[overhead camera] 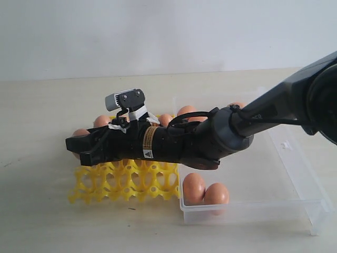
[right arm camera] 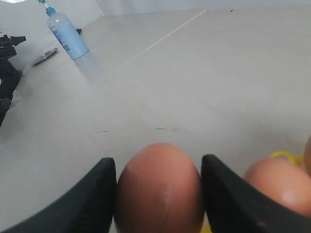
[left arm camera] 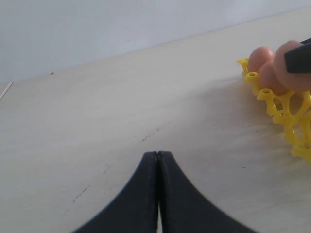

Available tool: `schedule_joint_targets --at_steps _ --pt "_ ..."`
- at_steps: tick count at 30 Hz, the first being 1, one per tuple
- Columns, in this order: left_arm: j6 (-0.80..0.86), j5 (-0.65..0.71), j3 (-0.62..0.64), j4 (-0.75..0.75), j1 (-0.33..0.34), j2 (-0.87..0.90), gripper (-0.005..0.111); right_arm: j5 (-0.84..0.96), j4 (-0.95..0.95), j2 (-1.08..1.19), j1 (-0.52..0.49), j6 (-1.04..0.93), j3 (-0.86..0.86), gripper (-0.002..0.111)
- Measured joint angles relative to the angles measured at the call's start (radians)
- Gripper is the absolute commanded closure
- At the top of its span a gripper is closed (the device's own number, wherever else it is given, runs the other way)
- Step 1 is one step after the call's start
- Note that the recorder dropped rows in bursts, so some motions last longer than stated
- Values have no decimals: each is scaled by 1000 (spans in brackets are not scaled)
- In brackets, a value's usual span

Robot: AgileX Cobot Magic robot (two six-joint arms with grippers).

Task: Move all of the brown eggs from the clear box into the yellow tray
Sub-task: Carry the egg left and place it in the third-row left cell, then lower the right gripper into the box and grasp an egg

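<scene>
**Egg gripped at the tray's left end**

The left tool (left arm camera: 157, 155) is clenched and empty over bare worktop (left arm camera: 121, 107). The right tool (overhead camera: 79, 146) reaches across the yellow tray (overhead camera: 126, 182) to its left end, grasping one brown egg (right arm camera: 159, 189) between both fingers. Along the tray's far side sit other eggs (overhead camera: 185, 111) — and two eggs (overhead camera: 194, 188) lie in the near-left corner of the clear box (overhead camera: 253, 211).

Yellow tray (overhead camera: 124, 182) across 3 views
</scene>
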Motion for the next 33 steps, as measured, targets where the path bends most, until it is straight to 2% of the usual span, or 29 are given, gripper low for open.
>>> schedule_joint_targets --at_steps 6,8,11,13,14,17,19,20,21,22,23,24,26,27,28,30,33 --pt "0 0 0 0 0 0 107 12 28 0 0 -18 -6 54" --pt "0 0 0 0 0 0 107 13 46 0 0 -29 -6 64" --pt "0 0 0 0 0 0 107 39 61 -18 0 -29 -6 87" --pt "0 0 0 0 0 0 107 87 61 -56 0 -30 -6 105" --pt "0 0 0 0 0 0 107 129 57 -89 0 -30 -6 108" --pt "0 0 0 0 0 0 107 325 35 -204 0 -30 -6 108" --pt "0 0 0 0 0 0 107 640 32 -349 -4 -45 -6 108" --pt "0 0 0 0 0 0 107 900 65 -431 -6 -115 -6 108" --pt "0 0 0 0 0 0 107 1048 102 -471 -11 -184 -6 108" --pt "0 0 0 0 0 0 107 1318 209 -530 -17 -359 -6 107" --pt "0 0 0 0 0 0 107 1433 283 -554 -22 -467 -6 103" --pt "0 0 0 0 0 0 107 1600 443 -582 -35 -613 -6 100" --pt "0 0 0 0 0 0 107 1727 616 -587 -65 -688 -6 87" --pt "0 0 0 0 0 0 107 1739 664 -585 -86 -666 1 81" --pt "0 0 0 0 0 0 107 1739 677 -579 -103 -634 8 69" --pt "0 0 0 0 0 0 107 1706 730 -556 -133 -566 23 56" --pt "0 0 0 0 0 0 107 1663 902 -501 -143 -578 57 54"
